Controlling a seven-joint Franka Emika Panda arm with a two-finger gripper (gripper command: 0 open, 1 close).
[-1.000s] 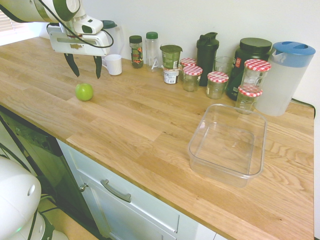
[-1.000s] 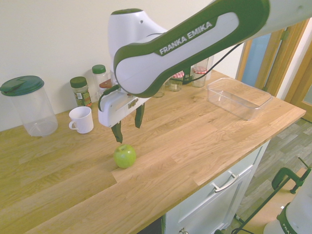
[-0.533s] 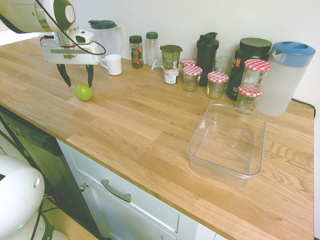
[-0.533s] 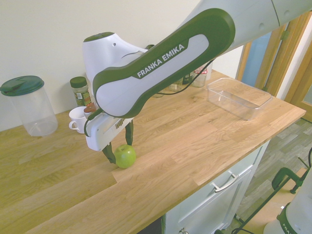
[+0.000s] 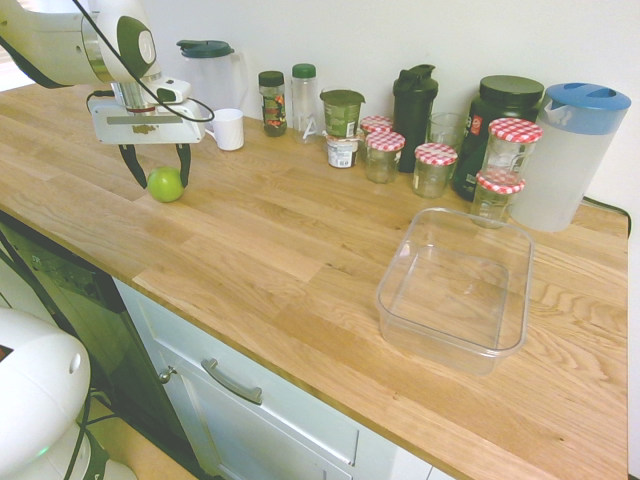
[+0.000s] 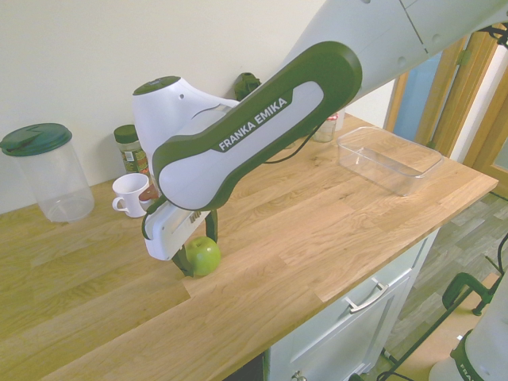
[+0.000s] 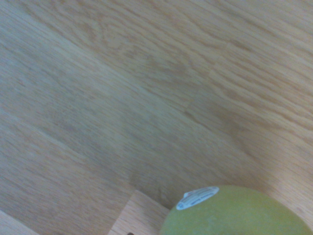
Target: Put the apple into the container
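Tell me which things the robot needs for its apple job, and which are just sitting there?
Needed:
apple, between the open gripper fingers
container, empty, further along the counter

Just sitting there:
white mug
jars with red-checked lids
black shaker bottle
pitcher with a blue lid

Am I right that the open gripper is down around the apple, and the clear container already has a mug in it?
Not quite. The gripper is open and down around the apple, but the container is empty, as the first exterior view shows. The white mug stands on the counter near the wall.
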